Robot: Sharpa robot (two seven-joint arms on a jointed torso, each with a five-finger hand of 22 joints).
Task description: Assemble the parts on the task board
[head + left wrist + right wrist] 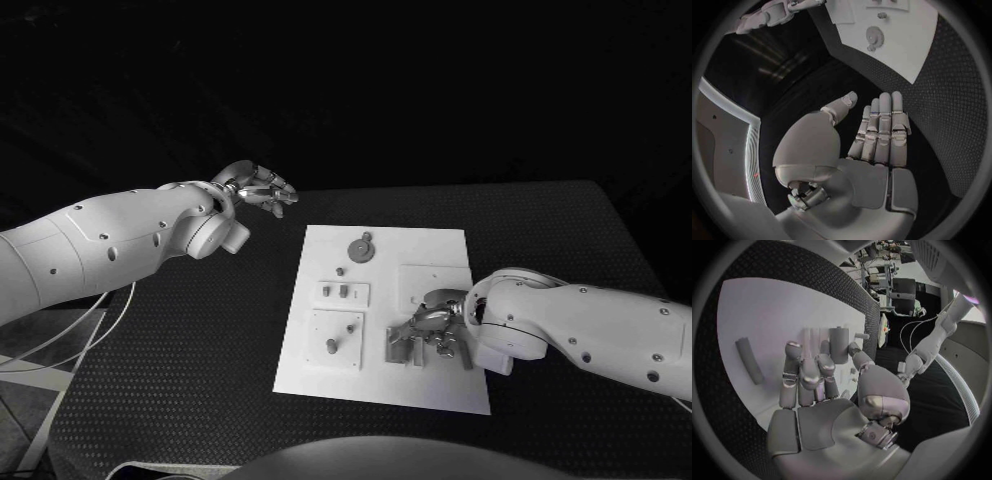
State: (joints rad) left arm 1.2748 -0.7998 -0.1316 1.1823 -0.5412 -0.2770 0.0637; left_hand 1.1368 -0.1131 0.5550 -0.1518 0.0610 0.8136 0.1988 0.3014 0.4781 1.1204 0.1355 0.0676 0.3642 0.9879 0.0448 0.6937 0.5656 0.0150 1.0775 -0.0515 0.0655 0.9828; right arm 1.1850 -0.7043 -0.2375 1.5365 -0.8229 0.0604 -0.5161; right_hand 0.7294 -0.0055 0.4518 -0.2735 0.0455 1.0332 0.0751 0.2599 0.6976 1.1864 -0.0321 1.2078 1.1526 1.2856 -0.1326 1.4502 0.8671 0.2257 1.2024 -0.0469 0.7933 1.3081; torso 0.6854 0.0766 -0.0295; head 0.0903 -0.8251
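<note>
The white task board lies in the middle of the black table. On it are a round grey disc, a small slotted plate and a square plate with a peg. My right hand is low over the board's right side. A grey part lies flat between its thumb and nearest finger, which look pinched on it, while the other fingers are curled. A grey bar lies loose on the board. My left hand hovers off the board's far left corner, fingers straight, holding nothing.
Further grey pieces stand on the board just below my right hand. A white cable hangs off the table's left side. Black table surrounds the board on all sides.
</note>
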